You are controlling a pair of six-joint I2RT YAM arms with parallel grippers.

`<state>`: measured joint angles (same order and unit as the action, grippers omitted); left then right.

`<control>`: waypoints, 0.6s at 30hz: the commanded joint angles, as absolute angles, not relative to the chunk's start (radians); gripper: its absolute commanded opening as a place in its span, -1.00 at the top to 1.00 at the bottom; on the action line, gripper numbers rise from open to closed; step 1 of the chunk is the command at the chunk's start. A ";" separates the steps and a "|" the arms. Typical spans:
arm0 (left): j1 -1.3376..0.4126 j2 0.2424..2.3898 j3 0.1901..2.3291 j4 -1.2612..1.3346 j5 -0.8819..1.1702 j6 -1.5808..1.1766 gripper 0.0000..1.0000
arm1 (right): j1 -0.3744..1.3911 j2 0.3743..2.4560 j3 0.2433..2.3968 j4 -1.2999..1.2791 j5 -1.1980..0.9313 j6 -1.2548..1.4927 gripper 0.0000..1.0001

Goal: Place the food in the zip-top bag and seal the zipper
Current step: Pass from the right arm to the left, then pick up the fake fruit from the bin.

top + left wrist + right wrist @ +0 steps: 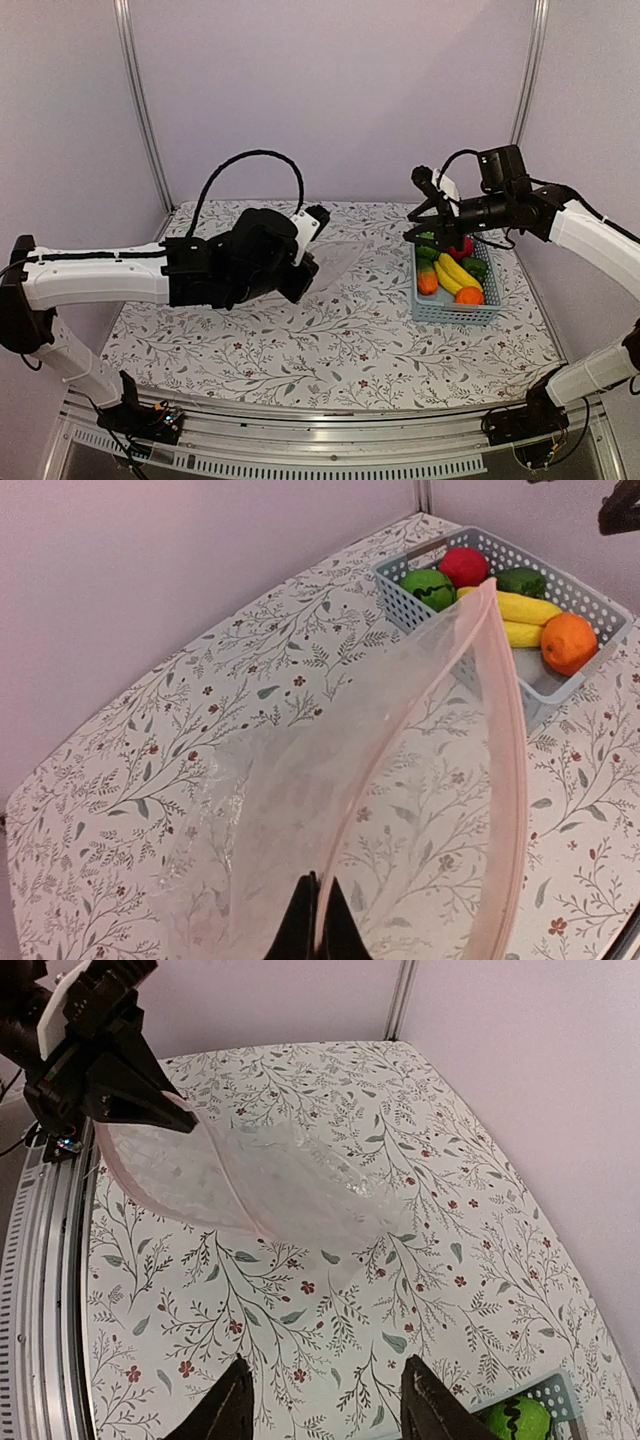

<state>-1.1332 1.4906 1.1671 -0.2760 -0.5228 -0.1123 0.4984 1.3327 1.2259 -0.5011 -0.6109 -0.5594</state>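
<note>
Food (455,270) sat in the light-blue basket (455,310); we saw the right gripper (325,1405) spread and empty above it. Left gripper (318,925) was clenched on the zip-top bag (300,810), its zipper (512,740) edge raised off the table (300,350).

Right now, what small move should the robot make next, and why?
Probably lower the right end effector into the blue basket onto the green round toy. Its jaws stand open and empty just above the basket, where the food lies. The left end effector is pinched shut on the mouth edge of the clear bag, holding it up and gaping, with nothing inside yet.
</note>
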 commanded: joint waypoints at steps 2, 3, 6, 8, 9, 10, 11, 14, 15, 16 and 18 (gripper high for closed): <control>-1.048 1.371 1.146 -0.338 -0.605 -0.141 1.00 | 0.350 1.330 1.230 -0.529 -0.653 -0.458 -0.03; -1.033 1.349 1.144 -0.348 -0.619 -0.129 1.00 | 0.323 1.340 1.224 -0.529 -0.648 -0.445 -0.04; -0.996 1.289 1.134 -0.361 -0.648 -0.073 1.00 | 0.271 1.364 1.219 -0.524 -0.561 -0.425 -0.20; -0.975 1.269 1.127 -0.352 -0.614 -0.046 1.00 | 0.261 1.399 1.227 -0.522 -0.477 -0.416 -0.35; -0.967 1.270 1.125 -0.346 -0.586 -0.041 1.00 | 0.256 1.414 1.232 -0.518 -0.441 -0.416 -0.43; -0.961 1.283 1.126 -0.339 -0.557 -0.040 1.00 | 0.253 1.439 1.240 -0.513 -0.407 -0.407 -0.49; -0.957 1.298 1.128 -0.332 -0.532 -0.040 1.00 | 0.247 1.455 1.248 -0.511 -0.378 -0.397 -0.52; -0.954 1.369 1.134 -0.276 -0.455 -0.046 1.00 | 0.240 1.528 1.285 -0.507 -0.311 -0.364 -0.65; -0.954 1.398 1.139 -0.252 -0.430 -0.048 1.00 | 0.239 1.555 1.301 -0.505 -0.294 -0.352 -0.71; -0.954 1.426 1.151 -0.231 -0.410 -0.054 1.00 | 0.239 1.576 1.313 -0.504 -0.280 -0.346 -0.74; -0.954 1.484 1.187 -0.200 -0.351 -0.059 1.00 | 0.239 1.633 1.341 -0.500 -0.242 -0.333 -0.76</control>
<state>-0.9653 1.3853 1.1496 -0.2737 -0.4881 -0.0605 0.2455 1.5581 1.2793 -0.5091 -0.3607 -0.3809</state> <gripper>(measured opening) 0.004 0.874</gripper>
